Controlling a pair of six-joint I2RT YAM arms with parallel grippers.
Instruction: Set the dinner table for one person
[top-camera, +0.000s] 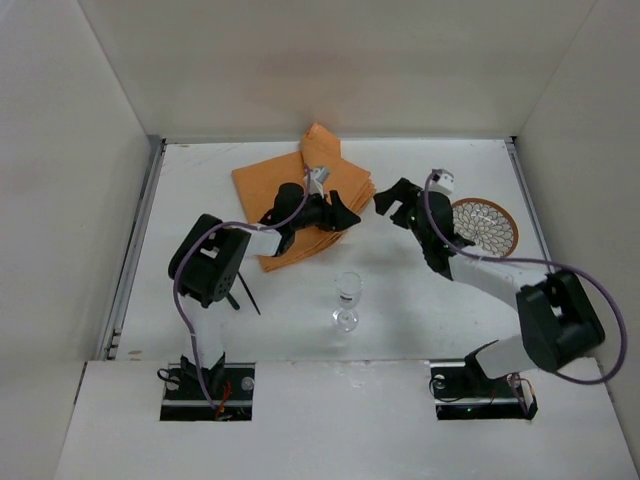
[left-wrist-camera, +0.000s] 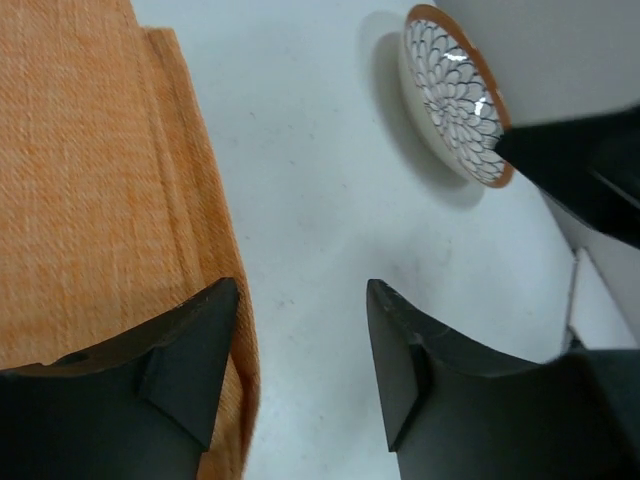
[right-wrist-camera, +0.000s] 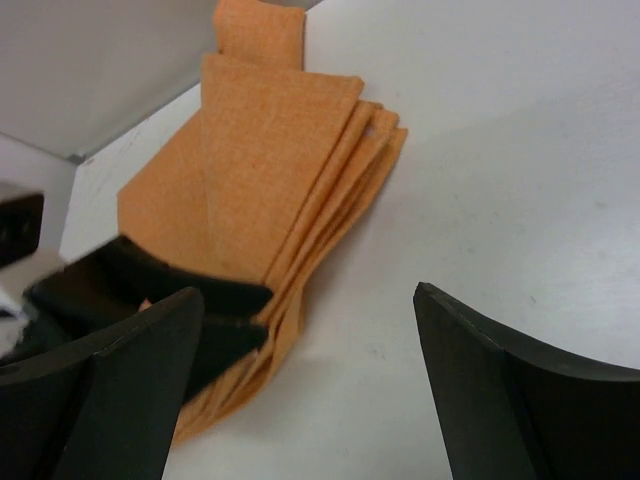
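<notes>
Only overhead shows the wine glass (top-camera: 347, 298) (upright); left end effector (left-wrist-camera: 300, 292) and right end effector (right-wrist-camera: 308, 295) gape empty.

Beneath the left tool (top-camera: 348, 216), its arm covers part of the orange placemat (top-camera: 270, 180). In that tool's wrist view the placemat runs off the left edge. Ahead of the tool, the right arm (left-wrist-camera: 590, 170) hides the lower rim of the patterned plate (left-wrist-camera: 450, 90). A thin dark object (top-camera: 247, 297) behind the tool is too small to identify.
</notes>
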